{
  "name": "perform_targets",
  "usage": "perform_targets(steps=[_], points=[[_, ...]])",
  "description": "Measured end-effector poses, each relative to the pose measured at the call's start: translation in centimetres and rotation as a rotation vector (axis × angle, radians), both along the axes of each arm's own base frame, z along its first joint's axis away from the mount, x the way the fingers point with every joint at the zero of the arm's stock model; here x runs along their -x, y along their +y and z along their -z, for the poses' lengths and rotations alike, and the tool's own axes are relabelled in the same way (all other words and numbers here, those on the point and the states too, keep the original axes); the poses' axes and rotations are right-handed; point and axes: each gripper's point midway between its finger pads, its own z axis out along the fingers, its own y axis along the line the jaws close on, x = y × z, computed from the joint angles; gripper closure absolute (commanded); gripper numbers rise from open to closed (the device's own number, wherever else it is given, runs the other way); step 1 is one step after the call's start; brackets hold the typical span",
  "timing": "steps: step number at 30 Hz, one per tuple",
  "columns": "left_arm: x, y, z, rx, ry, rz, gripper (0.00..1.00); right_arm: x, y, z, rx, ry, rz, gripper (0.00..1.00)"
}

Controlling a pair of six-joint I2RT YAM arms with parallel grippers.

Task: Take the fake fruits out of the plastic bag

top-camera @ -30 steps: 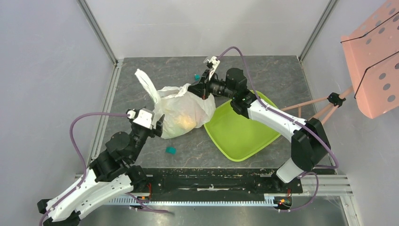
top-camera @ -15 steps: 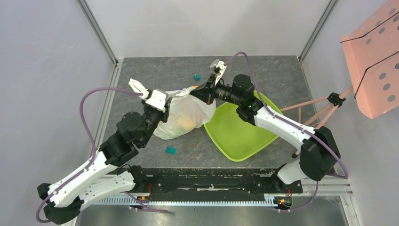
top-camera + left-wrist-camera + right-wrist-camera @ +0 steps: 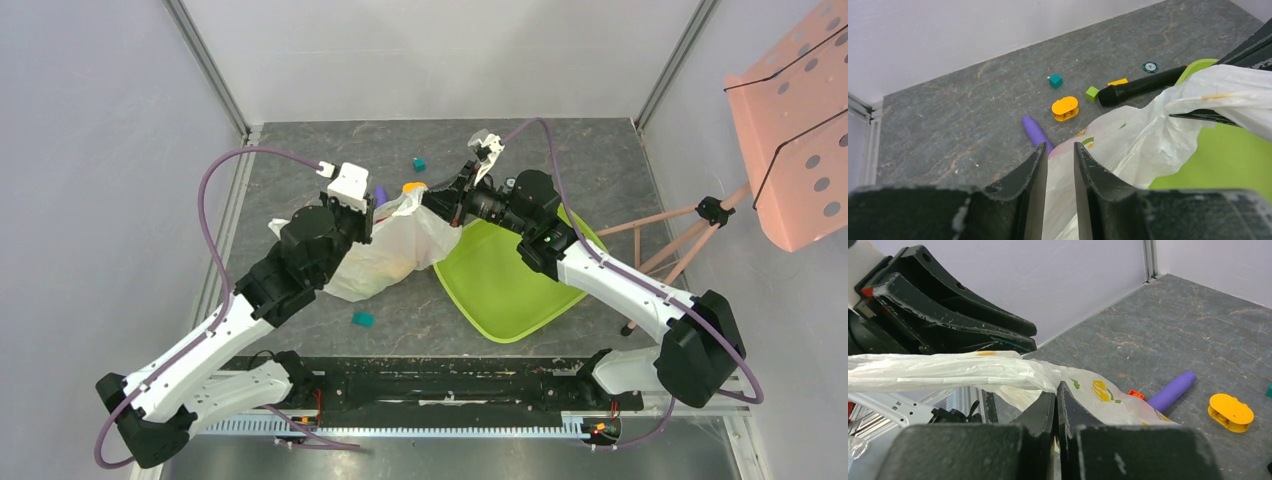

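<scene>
The plastic bag point(image 3: 395, 250) lies mid-table, white with lemon prints, also seen in the left wrist view point(image 3: 1148, 140) and the right wrist view point(image 3: 948, 371). My right gripper point(image 3: 430, 200) point(image 3: 1056, 390) is shut on the bag's rim and pulls a band of film taut. My left gripper point(image 3: 372, 215) point(image 3: 1060, 152) hovers at the bag's top with its jaws a narrow gap apart. Smooth film shows behind that gap. From the right wrist its fingertips point(image 3: 1034, 338) sit just above the taut band. The fake fruits are hidden inside; only a yellow tint point(image 3: 400, 264) shows through.
The lime-green tray point(image 3: 520, 290) touches the bag's right side. Beyond the bag lie a purple cylinder point(image 3: 1034, 131), an orange block point(image 3: 1065, 108), a green cube point(image 3: 1092, 93) and a teal block point(image 3: 1056, 81). Another teal block point(image 3: 362, 319) lies near the front. A peach stand point(image 3: 790, 130) is at right.
My left arm swung from the bag's near-left side up to its top while its jaws narrowed. The right gripper drew the rim slightly right. The bag's upright handle dropped.
</scene>
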Motion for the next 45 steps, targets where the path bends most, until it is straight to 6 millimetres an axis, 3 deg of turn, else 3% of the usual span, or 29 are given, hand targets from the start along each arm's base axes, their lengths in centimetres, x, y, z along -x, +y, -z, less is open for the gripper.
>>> perform_targets(steps=[4,7,8,13,16,19,28,40,45], points=[[0.3,0.1,0.3,0.036,0.039,0.016,0.64,-0.2,-0.1,0.0,-0.005,0.004,0.012,1.00],[1.3,-0.1,-0.5,0.059,0.057,0.056,0.62,-0.3,-0.2,0.0,-0.006,0.006,0.021,1.00],[1.6,-0.1,-1.1,0.072,0.053,0.067,0.64,-0.3,-0.2,0.0,-0.007,0.008,0.024,1.00],[3.9,-0.3,-5.4,0.169,0.020,0.162,0.97,-0.6,-0.2,0.1,-0.009,0.015,0.037,1.00],[5.0,-0.7,-5.9,0.208,0.031,0.216,0.98,-0.7,-0.3,0.1,-0.008,0.017,0.043,1.00],[5.6,-1.7,-4.9,0.229,0.076,0.261,0.98,-0.8,-0.3,0.2,-0.009,0.020,0.047,1.00],[5.7,-4.3,1.4,0.231,0.249,0.319,0.98,-0.9,-0.3,0.4,-0.004,0.028,0.050,1.00],[2.0,-3.6,1.1,0.283,0.165,0.148,0.98,-0.9,-0.3,0.6,0.002,0.035,0.050,1.00],[0.1,-3.0,2.7,0.268,0.167,0.070,0.98,-0.8,-0.3,0.6,0.003,0.036,0.050,1.00]])
